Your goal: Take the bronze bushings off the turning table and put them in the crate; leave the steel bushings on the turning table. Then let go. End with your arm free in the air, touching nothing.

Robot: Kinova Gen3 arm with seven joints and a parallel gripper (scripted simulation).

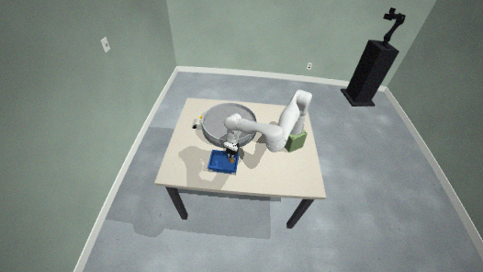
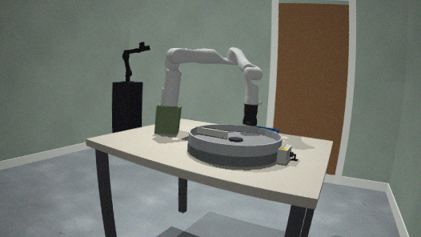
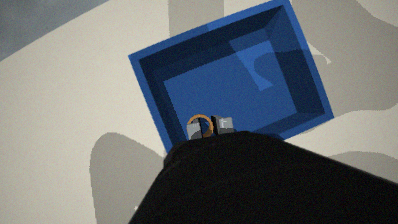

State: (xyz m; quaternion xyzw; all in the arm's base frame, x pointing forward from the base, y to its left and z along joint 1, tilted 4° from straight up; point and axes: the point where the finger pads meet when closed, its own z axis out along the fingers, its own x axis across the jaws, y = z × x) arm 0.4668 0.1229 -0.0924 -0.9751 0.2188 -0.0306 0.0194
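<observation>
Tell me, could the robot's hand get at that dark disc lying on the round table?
Probably yes: the dark disc lies uncovered on the turning table, nothing above it. But the hand hangs over the blue crate with a bronze bushing.

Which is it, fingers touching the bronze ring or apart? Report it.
Cannot tell. In the wrist view the bronze ring seems to loop around one finger of the open gripper above the blue crate. The overlap hides any contact or gap.
</observation>
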